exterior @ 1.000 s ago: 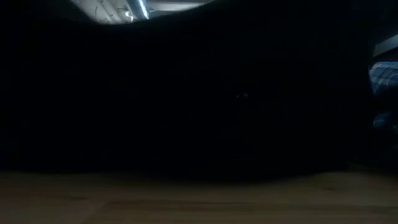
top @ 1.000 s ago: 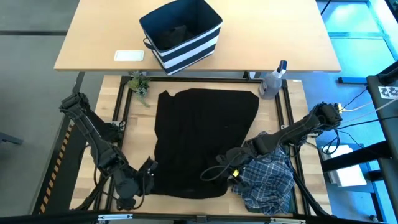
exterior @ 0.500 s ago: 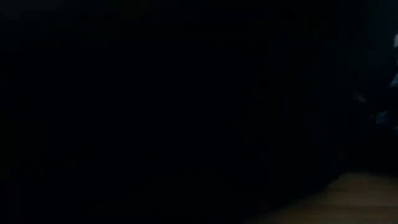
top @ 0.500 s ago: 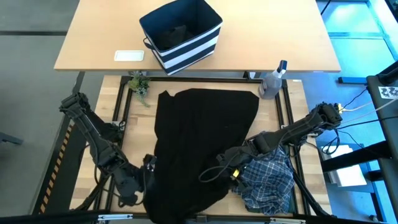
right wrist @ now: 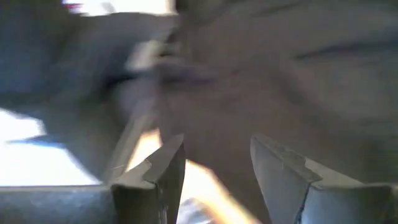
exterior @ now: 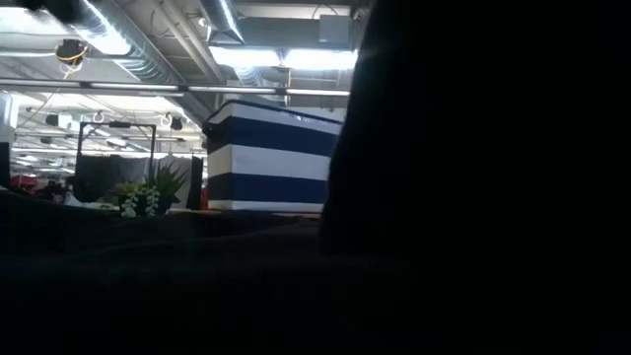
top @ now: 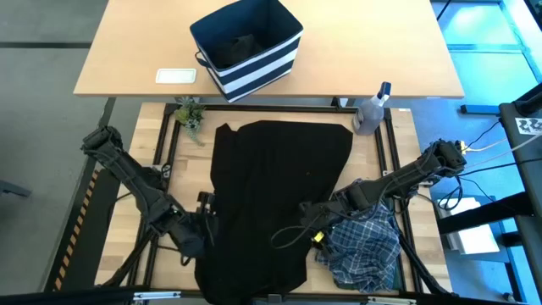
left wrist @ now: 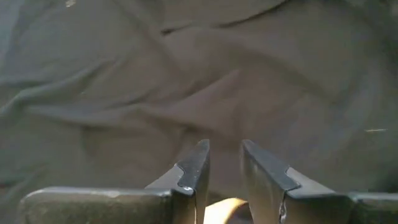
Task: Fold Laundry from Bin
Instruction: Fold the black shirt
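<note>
Now both my claws hover over the black garment, at its left edge and lower right.
Left claw stands slightly open over cloth, right claw wider, neither holding; next I must pinch the hem to fold. Plaid shirt waits beside; bin behind.

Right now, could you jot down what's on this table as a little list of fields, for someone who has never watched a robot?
spread cloth: black soft garment, flat on the wooden work table, near edge hanging over the front
heap: blue-and-white plaid shirt, crumpled at the right
bin: navy fabric basket with white stripes, on the far table
left gripper: open, at the garment's left edge
right gripper: open, over the garment's lower right
extras: clear spray bottle, small plant
</note>
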Tool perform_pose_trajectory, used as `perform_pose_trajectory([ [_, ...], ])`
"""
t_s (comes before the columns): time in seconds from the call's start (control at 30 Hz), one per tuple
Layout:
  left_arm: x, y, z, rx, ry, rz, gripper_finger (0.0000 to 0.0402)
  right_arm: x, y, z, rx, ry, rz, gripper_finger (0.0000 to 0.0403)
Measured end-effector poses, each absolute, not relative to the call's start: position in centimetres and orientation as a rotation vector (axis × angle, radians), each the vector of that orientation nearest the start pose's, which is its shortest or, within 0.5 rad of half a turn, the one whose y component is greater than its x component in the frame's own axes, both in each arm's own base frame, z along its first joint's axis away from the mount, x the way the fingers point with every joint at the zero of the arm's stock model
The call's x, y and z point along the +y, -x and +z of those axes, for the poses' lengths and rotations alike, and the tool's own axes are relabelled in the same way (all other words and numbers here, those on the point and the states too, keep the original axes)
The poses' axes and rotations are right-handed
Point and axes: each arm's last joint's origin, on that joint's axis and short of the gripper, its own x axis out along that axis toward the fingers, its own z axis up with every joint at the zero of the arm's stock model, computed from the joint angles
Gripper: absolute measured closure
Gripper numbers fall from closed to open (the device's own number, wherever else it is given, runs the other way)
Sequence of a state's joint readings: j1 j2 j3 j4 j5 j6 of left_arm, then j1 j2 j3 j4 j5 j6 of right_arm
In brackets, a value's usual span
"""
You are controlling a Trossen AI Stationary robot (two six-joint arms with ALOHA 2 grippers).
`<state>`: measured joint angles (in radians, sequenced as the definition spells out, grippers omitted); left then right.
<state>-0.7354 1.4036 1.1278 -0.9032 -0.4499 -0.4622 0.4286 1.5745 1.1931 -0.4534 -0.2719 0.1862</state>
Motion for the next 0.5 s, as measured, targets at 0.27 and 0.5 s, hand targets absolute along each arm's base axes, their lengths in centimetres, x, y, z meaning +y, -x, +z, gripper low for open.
perform_pose_trajectory([
  [0.27,-13.3,-20.9,22.3,1.087,-0.273,0.137,0.0317,9.5,-31.4,25.2,0.952,0.005,0.189,0.0231],
  [0.5,-10.1,-21.4,18.9,1.130,-0.289,0.201,0.0317,4.2,-33.4,22.4,1.039,-0.064,0.029,0.0325],
])
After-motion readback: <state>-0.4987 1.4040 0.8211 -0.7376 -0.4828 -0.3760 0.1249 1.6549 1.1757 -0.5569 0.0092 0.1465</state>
